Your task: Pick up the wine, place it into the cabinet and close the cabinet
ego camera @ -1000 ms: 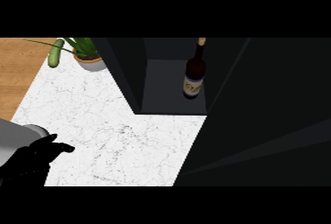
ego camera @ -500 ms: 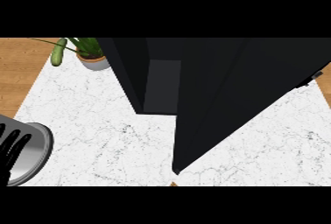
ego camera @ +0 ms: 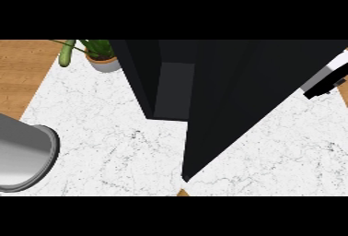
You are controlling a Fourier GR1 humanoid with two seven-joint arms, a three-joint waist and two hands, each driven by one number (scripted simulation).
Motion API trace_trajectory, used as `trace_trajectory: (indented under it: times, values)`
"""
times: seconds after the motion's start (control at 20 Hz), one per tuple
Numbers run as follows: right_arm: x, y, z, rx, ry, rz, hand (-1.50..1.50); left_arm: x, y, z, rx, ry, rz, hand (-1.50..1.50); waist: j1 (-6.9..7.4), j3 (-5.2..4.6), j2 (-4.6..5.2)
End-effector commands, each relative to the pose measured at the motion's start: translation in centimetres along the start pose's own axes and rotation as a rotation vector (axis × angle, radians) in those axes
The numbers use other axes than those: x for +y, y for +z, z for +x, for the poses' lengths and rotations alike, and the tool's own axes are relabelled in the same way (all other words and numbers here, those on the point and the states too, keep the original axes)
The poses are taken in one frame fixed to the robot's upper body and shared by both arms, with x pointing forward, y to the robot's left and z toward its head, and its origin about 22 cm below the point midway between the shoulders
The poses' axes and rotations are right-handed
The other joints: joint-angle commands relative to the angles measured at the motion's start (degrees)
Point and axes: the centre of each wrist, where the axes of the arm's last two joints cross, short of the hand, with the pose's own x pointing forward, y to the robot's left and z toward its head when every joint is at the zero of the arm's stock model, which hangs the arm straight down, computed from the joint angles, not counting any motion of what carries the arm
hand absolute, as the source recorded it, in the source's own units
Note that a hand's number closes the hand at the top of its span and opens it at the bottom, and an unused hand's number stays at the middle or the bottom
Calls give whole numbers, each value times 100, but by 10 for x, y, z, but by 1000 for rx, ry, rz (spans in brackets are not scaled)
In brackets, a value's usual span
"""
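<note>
**Cabinet door partly swung, bottle out of sight**

The dark cabinet (ego camera: pixel 170 78) stands on the marble counter (ego camera: pixel 102 138), its door (ego camera: pixel 245 106) angled across the opening. The wine is hidden, presumably inside. The left forearm (ego camera: pixel 24 156) is out of view; neither hand's fingers can be judged. A mistimed push could leave the door ajar.

White marble worktop (ego camera: pixel 102 120) with grey veins, wood floor (ego camera: pixel 24 69) past its edge, and a little potted plant (ego camera: pixel 98 53) up in the corner.

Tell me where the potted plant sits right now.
Head view: the potted plant sits at the counter's far left corner, just left of the dark cabinet.
</note>
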Motion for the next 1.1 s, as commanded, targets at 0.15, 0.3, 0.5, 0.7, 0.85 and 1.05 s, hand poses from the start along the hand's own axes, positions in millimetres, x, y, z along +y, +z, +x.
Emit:
trace_trajectory:
  times: [0.15, 0.3, 0.5, 0.7, 0.85, 1.05]
  values:
    - [15, -67, -9, -34, -1, -83, 150, 21, -2, 23, -8, 11, -28, -150, 110, 2, 49]
    - [1, -101, -3, -22, 19, -160, 150, 23, 3, 17, -5, 12, -23, -150, 94, 5, 66]
    - [-22, -137, -7, -35, 31, -188, 150, 31, 11, 18, -17, -2, -10, -150, 74, 17, 100]
    - [-42, -172, 6, -10, 35, -144, 150, 41, -3, 31, -21, -16, -9, -150, 83, 12, 137]
    - [-48, -182, -8, 2, 49, -106, 150, 34, 3, 34, -16, -12, -21, -150, 55, 25, 90]
    - [-72, -197, -14, 146, -29, 72, 150, 36, -3, 36, -16, -9, -57, -150, 198, 19, 150]
